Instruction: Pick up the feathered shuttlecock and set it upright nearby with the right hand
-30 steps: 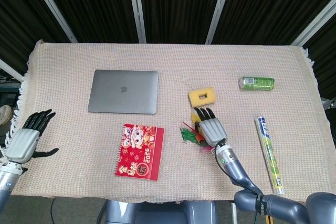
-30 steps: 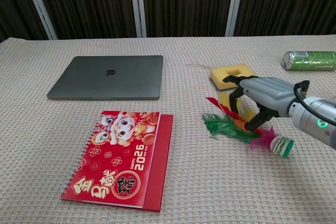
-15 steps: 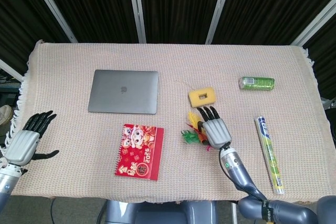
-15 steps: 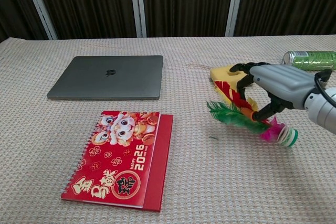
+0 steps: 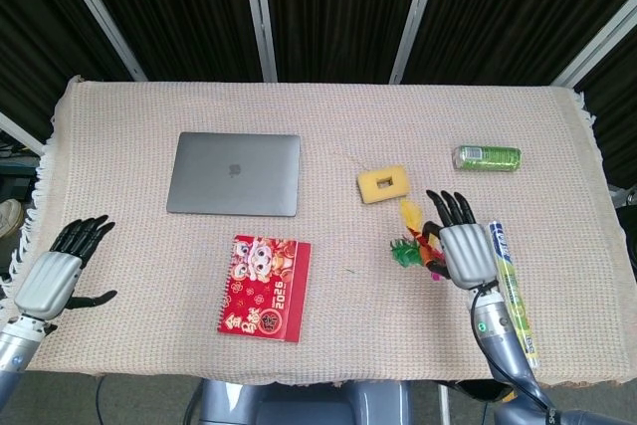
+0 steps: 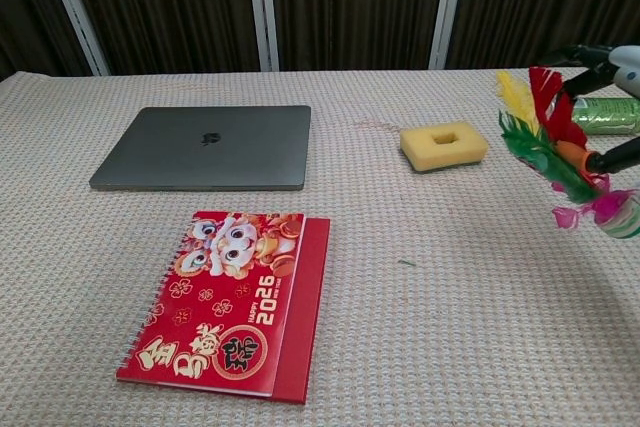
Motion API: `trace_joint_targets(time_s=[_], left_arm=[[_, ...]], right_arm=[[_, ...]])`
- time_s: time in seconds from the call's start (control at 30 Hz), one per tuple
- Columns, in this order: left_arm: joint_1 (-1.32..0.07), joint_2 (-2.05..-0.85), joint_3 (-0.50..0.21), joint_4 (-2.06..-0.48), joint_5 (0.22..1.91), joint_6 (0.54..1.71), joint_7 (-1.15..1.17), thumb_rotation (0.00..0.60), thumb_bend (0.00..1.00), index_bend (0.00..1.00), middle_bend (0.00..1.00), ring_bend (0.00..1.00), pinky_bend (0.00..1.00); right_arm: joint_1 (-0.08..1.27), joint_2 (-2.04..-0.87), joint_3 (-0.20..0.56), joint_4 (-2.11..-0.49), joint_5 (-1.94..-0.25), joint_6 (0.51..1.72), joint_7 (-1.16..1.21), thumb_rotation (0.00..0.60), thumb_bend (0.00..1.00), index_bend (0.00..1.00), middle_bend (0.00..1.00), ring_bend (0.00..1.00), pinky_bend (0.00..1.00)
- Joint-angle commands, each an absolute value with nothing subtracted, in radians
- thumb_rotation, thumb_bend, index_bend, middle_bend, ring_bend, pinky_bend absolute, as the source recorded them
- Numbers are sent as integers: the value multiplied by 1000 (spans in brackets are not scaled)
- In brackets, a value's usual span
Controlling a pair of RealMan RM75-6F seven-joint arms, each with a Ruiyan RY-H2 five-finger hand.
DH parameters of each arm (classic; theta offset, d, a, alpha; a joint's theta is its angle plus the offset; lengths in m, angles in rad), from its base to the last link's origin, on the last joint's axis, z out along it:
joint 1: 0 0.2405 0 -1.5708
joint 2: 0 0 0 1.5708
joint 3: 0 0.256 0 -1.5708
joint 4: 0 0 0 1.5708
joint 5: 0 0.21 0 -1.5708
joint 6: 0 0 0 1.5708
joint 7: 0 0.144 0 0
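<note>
Multicoloured feathered shuttlecock gripped aloft by right hand right of table's middle; tilted, so rotate base down before lowering.

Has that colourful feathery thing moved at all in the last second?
Yes. The shuttlecock, held by the right hand, has gone up off the cloth and rightward, from beside the yellow sponge toward the green can.
</note>
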State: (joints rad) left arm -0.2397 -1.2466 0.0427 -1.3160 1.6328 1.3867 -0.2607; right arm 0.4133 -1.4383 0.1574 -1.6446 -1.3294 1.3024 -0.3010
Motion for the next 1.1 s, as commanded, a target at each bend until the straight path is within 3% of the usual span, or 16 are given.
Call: trace_joint_targets(time_s=[0.03, 0.37, 0.53, 0.7, 1.1], left_arm=[[-238, -1247, 44, -1321, 1635, 1392, -252, 600, 39, 0, 0, 0, 0], [-238, -1250, 52, -1334, 1649, 1397, -234, 600, 41, 0, 0, 0, 0], [-238, -1250, 51, -1336, 1649, 1400, -232, 600, 40, 0, 0, 0, 0], [-238, -1249, 52, -1337, 1649, 1399, -229, 600, 40, 0, 0, 0, 0], [-236, -1247, 56, -1341, 1654, 1405, -224, 600, 39, 0, 0, 0, 0]], right_arm=[[372, -1400, 163, -1652, -1335, 1334, -169, 600, 609, 674, 61, 0, 0], [312, -1426, 222, -1559, -1304, 1328, 415, 600, 604, 675, 53, 0, 0], [304, -1427, 225, -1520, -1297, 1242, 717, 600, 603, 673, 49, 0, 0], [309, -1443, 203, -1457, -1336, 1198, 851, 600, 602, 678, 54, 0, 0], [282, -1605, 147, -1246, -1448, 1285, 1072, 600, 602, 678, 52, 0, 0]])
